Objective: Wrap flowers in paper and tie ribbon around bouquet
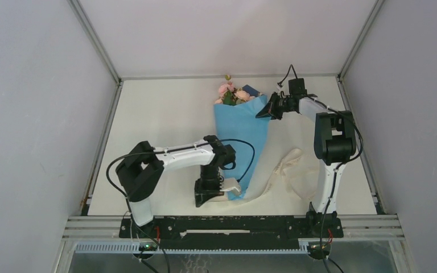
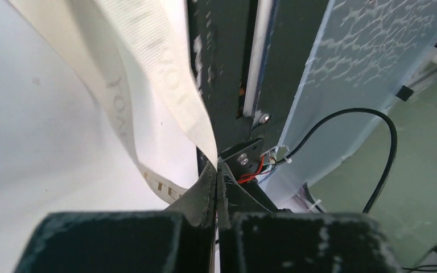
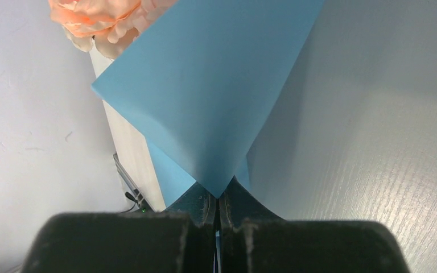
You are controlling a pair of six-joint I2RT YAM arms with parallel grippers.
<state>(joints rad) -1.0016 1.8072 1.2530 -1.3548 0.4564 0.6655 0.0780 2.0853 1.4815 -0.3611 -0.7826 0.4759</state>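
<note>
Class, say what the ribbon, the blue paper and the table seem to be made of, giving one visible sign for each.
Ribbon: woven fabric, cream and matte; fine cross-ribs and printed letters show.
Paper: probably thin matte paper; smooth flat faces meet at a sharp corner.
Table: perhaps pale laminate or painted wood; faint grain lines show.

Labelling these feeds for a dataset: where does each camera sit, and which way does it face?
Top external: above and behind the bases, looking down over the table; left arm and right arm show.
Left wrist: on its arm, looking along the left gripper, shut on the ribbon, toward the near rail.
Right wrist: on its arm, looking along the right gripper, shut on the blue paper, pink bloom beyond.
Shared: top and right wrist show paper and blooms; top and left wrist, the ribbon.
</note>
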